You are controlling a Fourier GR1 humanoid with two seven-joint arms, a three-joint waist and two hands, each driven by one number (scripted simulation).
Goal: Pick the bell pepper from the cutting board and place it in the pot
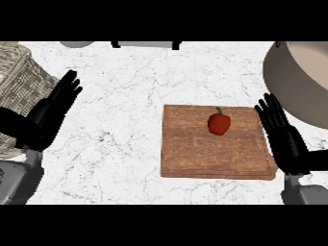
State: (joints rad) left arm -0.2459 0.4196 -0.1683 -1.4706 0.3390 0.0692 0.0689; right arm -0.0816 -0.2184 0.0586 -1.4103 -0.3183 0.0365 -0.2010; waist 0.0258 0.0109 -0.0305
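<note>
The right hand (292,144) holds its black fingers straight and spread over the right edge of the brown wooden cutting board (216,156), holding nothing, so the pick looks not yet begun; the next move calls for reaching left and curling round the small red bell pepper (220,124). That pepper lies near the board's far edge, long axis running near to far, green stem pointing away from the robot. The large grey metal pot (305,81) waits at the counter's far right corner, and the left hand (42,120) rests open beside a woven wicker basket (14,77).
</note>
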